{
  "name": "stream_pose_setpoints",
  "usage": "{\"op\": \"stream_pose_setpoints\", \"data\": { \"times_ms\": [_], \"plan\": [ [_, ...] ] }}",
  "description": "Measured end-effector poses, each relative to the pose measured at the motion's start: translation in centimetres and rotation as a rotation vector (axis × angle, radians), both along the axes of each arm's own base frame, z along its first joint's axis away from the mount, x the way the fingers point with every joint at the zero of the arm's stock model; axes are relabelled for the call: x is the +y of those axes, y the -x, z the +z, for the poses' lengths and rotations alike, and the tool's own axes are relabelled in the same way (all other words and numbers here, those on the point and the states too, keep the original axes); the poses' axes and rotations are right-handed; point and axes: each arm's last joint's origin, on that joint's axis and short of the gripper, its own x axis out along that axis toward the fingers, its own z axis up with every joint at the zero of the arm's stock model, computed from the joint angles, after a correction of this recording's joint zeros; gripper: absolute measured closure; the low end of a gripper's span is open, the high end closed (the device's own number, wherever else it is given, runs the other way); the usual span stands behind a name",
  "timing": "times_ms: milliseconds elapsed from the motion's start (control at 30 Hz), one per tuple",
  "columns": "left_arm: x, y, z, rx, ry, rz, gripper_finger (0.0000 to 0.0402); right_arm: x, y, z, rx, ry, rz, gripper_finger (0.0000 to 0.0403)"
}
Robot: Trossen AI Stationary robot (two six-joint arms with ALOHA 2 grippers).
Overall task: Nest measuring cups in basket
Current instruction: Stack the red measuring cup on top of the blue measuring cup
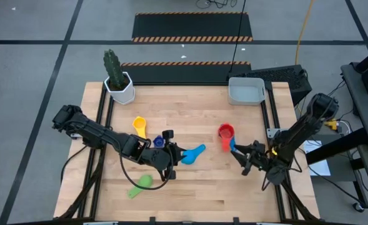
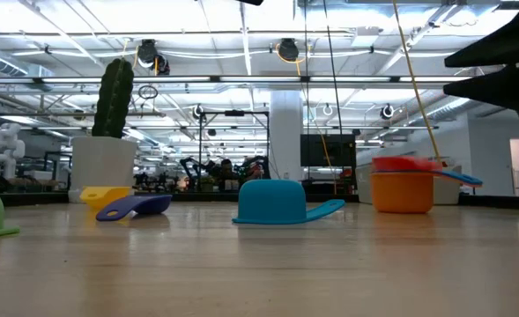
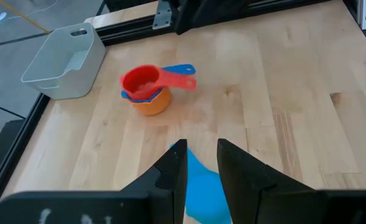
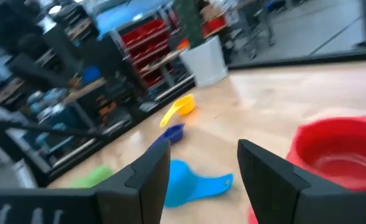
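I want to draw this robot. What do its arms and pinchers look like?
Two dark, nearly black jointed arms. The left gripper and right gripper each end in two flat, dark fingers with angled tips. A thin black cable loops beside the left arm.

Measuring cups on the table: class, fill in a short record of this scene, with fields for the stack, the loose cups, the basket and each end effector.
stack: red cup nested on a blue one inside the orange cup
loose cups: light blue cup upside down mid-table; yellow cup; dark blue cup; green cup
basket: grey basket at a far corner, no cups in it
left end effector: slightly open, above the light blue cup
right end effector: open, close to the stack, holding nothing
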Motion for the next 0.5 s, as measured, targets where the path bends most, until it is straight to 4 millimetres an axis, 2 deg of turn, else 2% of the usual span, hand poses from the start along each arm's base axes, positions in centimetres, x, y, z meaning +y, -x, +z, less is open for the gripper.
{"op": "stream_pose_setpoints", "data": {
  "times_ms": [300,400,500],
  "plan": [
    [0.0,0.0,0.0,-0.006,0.003,-0.001,0.0311,-0.2,0.4,0.4,0.020,-0.061,0.085,0.0249],
    [0.0,-0.1,0.1,-0.015,0.004,-0.003,0.0311,-0.5,-0.3,0.1,0.023,-0.077,0.056,0.0262],
    [-0.1,-0.1,0.2,-0.018,0.003,-0.004,0.0311,-0.4,-1.8,0.5,0.043,-0.091,0.070,0.0274]
  ]
}}
